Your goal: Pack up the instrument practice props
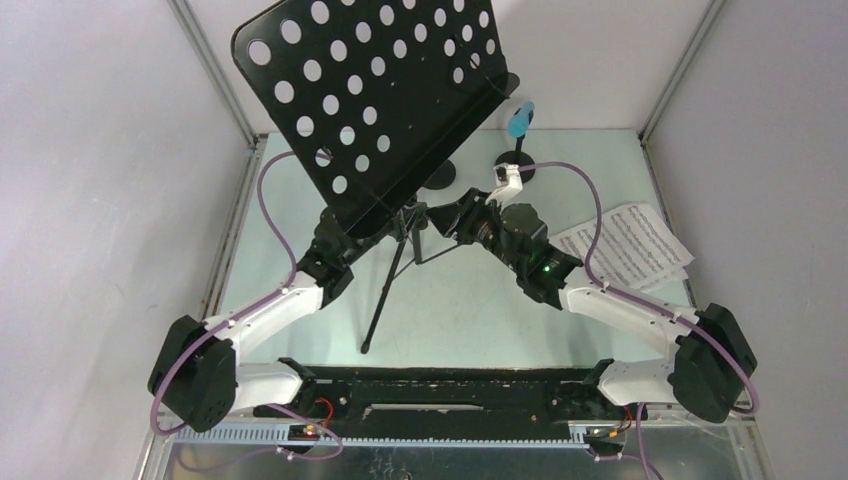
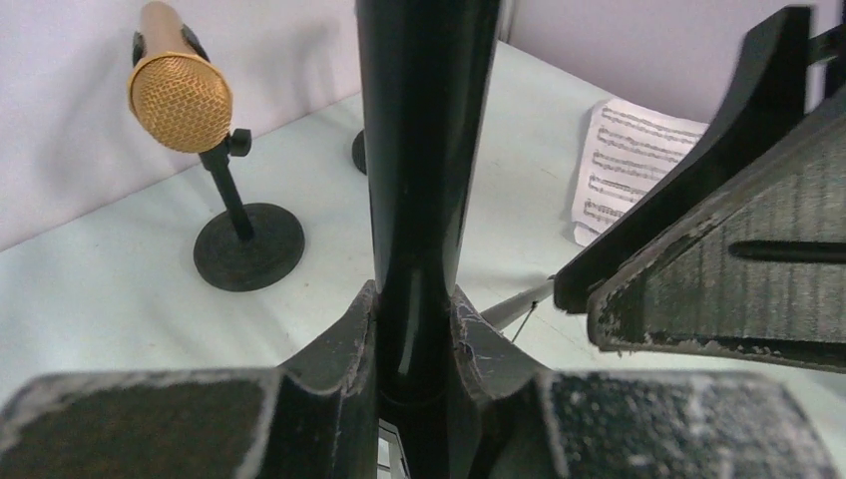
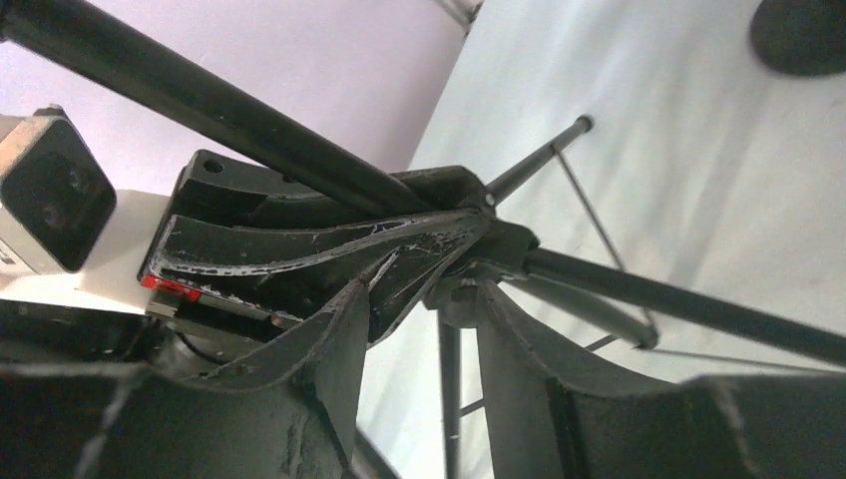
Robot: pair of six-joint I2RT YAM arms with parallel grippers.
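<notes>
Barely begun: the music stand stands unfolded on the table, the left gripper clamped on its pole and the right gripper straddling its leg hub, grip unclear, while the tan microphone, blue microphone and sheet music wait unpacked.

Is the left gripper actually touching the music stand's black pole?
Touching. The left wrist view shows the pole wedged between the fingers of the left gripper, both pressed against it with no gap.

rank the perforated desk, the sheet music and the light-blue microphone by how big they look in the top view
1. perforated desk: largest by far, though it is raised nearer the camera, which inflates it
2. sheet music
3. light-blue microphone: smallest
</notes>
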